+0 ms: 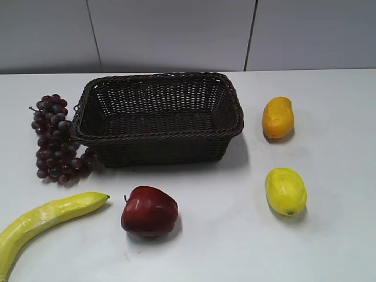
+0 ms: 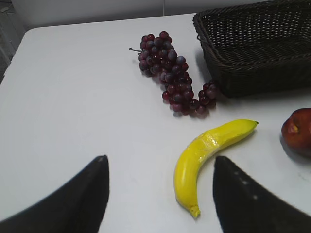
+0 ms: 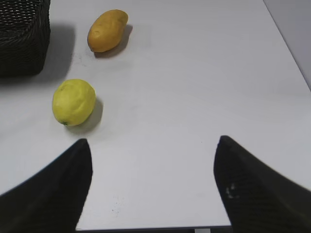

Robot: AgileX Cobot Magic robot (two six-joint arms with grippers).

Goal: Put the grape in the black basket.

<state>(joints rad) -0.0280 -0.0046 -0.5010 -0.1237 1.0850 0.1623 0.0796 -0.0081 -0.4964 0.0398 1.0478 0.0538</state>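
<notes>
On the white table [image 1: 329,247], to the left of the black basket [image 1: 158,117], the grape [image 1: 56,141] is found lying flat, its long axis running away from the camera, its stem end farthest from it. The lower grapes of the bunch lie just beside the basket's near left corner; whether they touch the wicker cannot be told. The basket is seen to hold nothing. A banana [image 2: 206,155] lies near the bunch on its near side, and a red apple [image 1: 148,210] stands in front of the basket. A mango [image 1: 277,117] and a lemon [image 1: 285,191] are placed well apart from the bunch, on the basket's right.

Neither arm appears in the exterior view. In the left wrist view the left gripper [image 2: 160,194] is seen with its jaws spread wide and nothing in their grip, held above the near end of the banana. The right gripper [image 3: 150,189] is likewise spread and empty, over the right side of the table near the lemon.

The step in hand is judged to be the approach to the bunch, and the left arm is the better placed for it. It is recommended that the banana be passed over without contact, and that the jaws be brought down across the narrow width of the bunch at its thick upper part, not along its length. A firm but moderate closure is advised, since loose grapes may shift. The bunch should be lifted clear of the braided rim before it is carried inward.
</notes>
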